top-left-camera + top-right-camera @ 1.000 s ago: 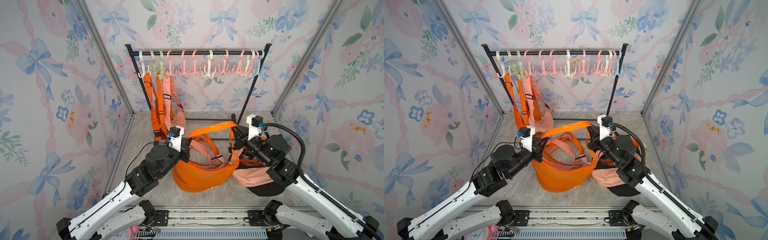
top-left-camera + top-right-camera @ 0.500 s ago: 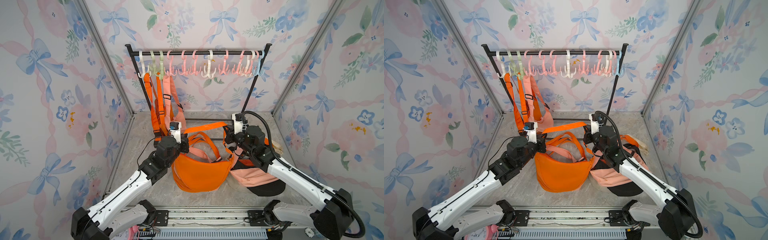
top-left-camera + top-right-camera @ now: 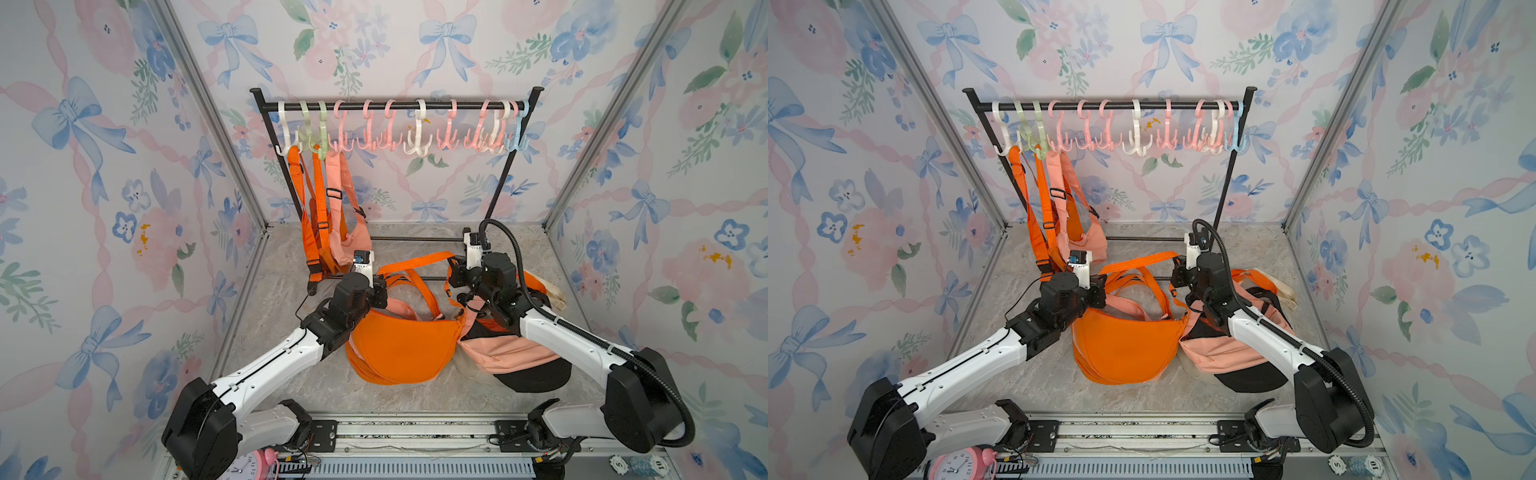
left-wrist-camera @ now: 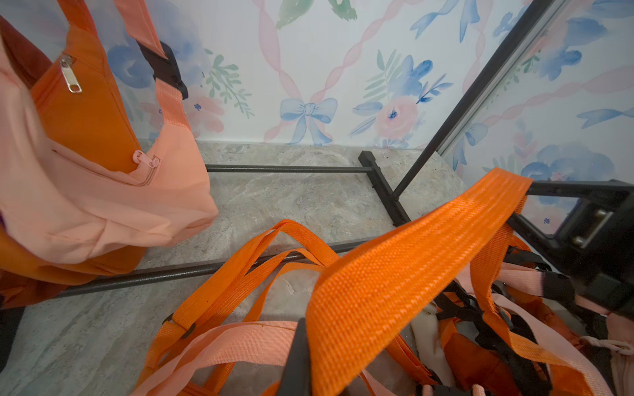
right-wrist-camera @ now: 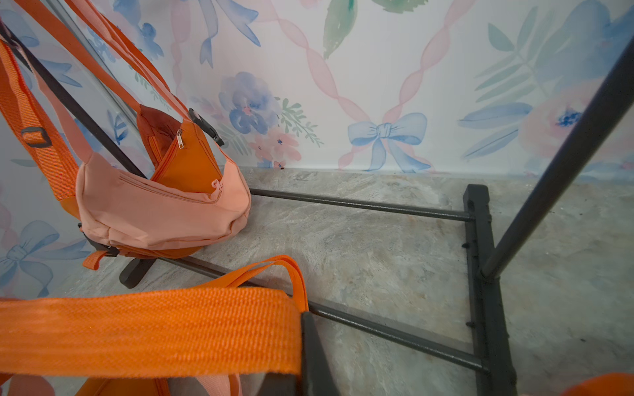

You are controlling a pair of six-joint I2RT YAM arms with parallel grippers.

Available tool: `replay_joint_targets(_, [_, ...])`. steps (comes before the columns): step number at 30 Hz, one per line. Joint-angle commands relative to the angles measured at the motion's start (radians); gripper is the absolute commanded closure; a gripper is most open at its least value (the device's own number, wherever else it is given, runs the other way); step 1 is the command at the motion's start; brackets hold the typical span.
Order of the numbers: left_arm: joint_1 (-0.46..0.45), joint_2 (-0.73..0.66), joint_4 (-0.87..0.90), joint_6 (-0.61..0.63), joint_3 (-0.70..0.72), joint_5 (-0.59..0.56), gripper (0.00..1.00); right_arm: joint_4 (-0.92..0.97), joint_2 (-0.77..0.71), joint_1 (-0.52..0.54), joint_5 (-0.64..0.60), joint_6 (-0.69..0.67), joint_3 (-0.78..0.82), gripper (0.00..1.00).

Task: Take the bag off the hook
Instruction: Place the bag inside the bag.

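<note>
Left wrist view caught the left gripper [image 4: 307, 346] clamped on the strap [image 4: 411, 257], the right gripper [image 5: 303, 343] pinching its far end, so the bag [image 3: 399, 349] sagged onto the floor [image 3: 282, 299] between them, well below the hooks [image 3: 415, 137], seemingly ready for setting down.

The orange strap [image 4: 404, 274] is coarse woven webbing; the orange bag [image 3: 399, 349] is smooth matt cloth. The rack [image 3: 401, 107] is matt black metal, its hooks [image 3: 417, 141] glossy plastic, the tabletop [image 5: 377, 247] matt marbled stone.
</note>
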State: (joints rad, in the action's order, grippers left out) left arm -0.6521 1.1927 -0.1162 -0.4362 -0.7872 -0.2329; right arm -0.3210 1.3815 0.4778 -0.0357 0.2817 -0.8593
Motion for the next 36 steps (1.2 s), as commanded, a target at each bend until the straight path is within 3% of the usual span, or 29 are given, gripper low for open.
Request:
replay_joint_targets(1, [0.017,0.025,-0.033,-0.044,0.014,-0.053,1.0,-0.066,0.025,-0.054,-0.066,0.055,0.028,0.98])
replay_joint_targets(6, [0.017,0.089,-0.049,-0.066,0.003,-0.025,1.0,-0.089,0.067,-0.083,-0.042,0.088,0.045,0.88])
replay_joint_targets(14, [0.017,0.152,-0.075,-0.082,0.02,-0.027,0.98,-0.128,0.123,-0.1,-0.035,0.109,0.055,0.87])
replay_joint_targets(19, [0.016,0.196,-0.076,-0.091,0.02,-0.027,0.74,-0.127,0.174,-0.102,-0.032,0.103,0.041,0.81])
replay_joint_targets(22, [0.018,0.213,-0.077,-0.095,0.02,-0.017,0.63,-0.122,0.196,-0.102,-0.047,0.096,0.04,0.71])
replay_joint_targets(27, [0.019,0.21,-0.071,-0.092,0.02,-0.014,0.51,-0.126,0.203,-0.102,-0.059,0.089,0.043,0.57])
replay_joint_targets(31, [0.016,0.189,-0.061,-0.078,0.016,0.0,0.4,-0.114,0.196,-0.102,-0.061,0.086,0.042,0.35])
replay_joint_targets(36, [0.017,0.123,-0.047,-0.072,0.025,-0.007,0.36,-0.096,0.162,-0.104,-0.061,0.075,0.045,0.22])
